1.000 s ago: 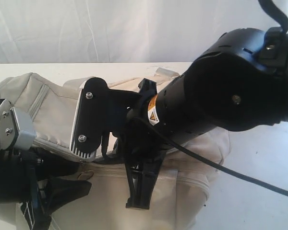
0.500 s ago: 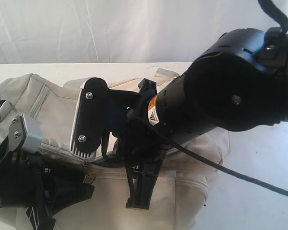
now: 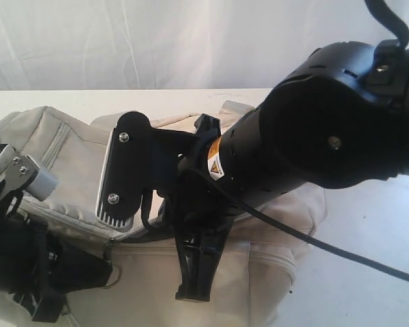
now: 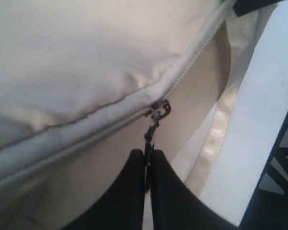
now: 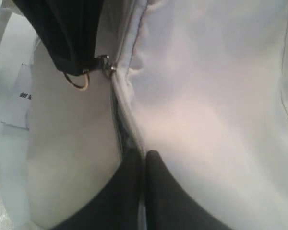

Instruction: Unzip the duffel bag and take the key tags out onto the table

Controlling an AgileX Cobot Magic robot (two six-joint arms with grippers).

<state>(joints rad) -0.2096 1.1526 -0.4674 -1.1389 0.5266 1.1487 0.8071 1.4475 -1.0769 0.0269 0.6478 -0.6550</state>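
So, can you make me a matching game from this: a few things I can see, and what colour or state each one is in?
Things:
1. zipper pull
2. duffel bag
3. table
4. cable

Descriptions:
A. plain white
B. black, trailing off the right arm
C. pinched in the left jaws
D. cream fabric

Pairs: 1-C, 2-D, 3-A, 4-B
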